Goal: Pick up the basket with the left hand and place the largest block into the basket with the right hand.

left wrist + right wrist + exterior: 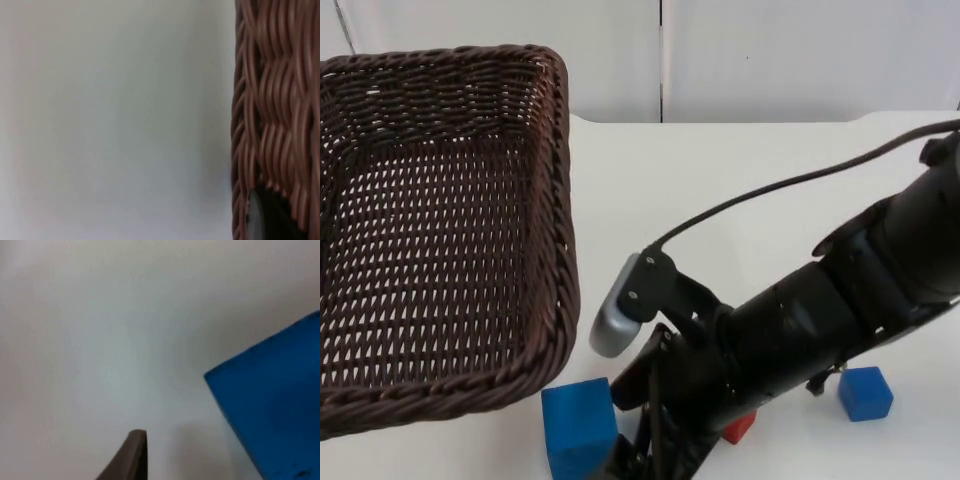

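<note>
Wicker basket (440, 230) I'm gripping with left fingers; right gripper (620, 465) nearing largest blue block (578, 428), bottom centre; finger state unclear.

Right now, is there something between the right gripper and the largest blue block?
Nothing visible. In the right wrist view only bare white table lies between the fingertip and the large blue block. The small blue block and red block sit off to the side.

Bright, even light; both wrist views soft with blur; faint shadow beside the blue block (272, 405)
</note>
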{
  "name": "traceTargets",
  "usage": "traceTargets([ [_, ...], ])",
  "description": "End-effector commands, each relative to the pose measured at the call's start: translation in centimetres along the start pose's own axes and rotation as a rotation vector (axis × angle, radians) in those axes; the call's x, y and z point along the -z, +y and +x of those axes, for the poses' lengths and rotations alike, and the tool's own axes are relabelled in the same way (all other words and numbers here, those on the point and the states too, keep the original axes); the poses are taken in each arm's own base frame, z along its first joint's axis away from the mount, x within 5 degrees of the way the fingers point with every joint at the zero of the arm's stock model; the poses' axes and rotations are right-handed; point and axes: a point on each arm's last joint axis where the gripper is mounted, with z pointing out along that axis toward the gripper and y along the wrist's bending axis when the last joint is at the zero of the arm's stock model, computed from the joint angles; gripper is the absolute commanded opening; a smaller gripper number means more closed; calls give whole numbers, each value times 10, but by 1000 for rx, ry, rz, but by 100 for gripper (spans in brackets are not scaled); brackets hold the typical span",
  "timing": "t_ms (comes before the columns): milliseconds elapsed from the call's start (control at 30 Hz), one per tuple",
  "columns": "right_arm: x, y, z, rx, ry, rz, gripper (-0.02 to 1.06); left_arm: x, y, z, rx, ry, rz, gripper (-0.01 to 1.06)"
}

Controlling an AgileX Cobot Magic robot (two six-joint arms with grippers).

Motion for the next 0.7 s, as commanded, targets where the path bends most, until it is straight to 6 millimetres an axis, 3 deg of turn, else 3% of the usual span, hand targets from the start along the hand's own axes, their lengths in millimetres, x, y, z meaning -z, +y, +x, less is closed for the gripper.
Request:
traceTargets([
  [0,0,0,-1,617,-24,-10,105,3,-3,-1,17,-26,24,0],
  [433,1,-15,-1,637,84,110,105,3,-3,-2,17,-31,22,0],
  [667,0,-11,-7,783,36,72,103,3,-3,-2,17,-31,22,0],
])
